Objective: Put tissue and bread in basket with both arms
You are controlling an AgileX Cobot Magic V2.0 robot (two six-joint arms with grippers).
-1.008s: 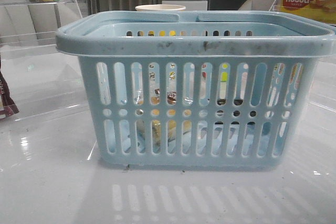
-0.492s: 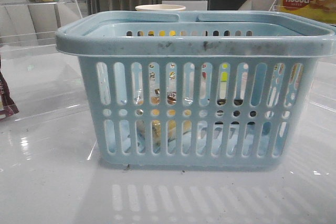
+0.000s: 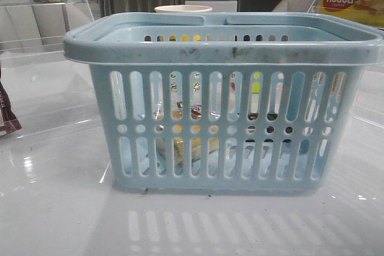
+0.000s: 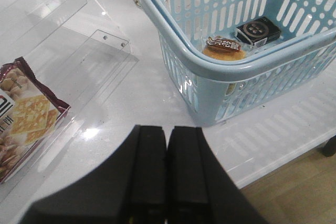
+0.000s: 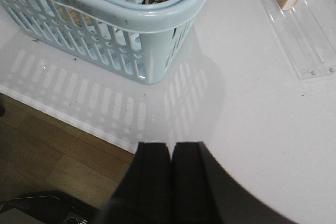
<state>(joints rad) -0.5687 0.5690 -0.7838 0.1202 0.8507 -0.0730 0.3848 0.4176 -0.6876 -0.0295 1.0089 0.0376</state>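
Left gripper is sitting pinched closed, holding nothing, hanging over the table beside the basket; bread is lying inside next to a dark pack, likely the tissue. Right gripper is also closed and empty, hanging over the table edge near the basket's corner. Front view is showing the basket among other things, items glimpsed through slots. Both items look placed; judging best move: keep arms clear, retract straight, avoid clipping the rim.
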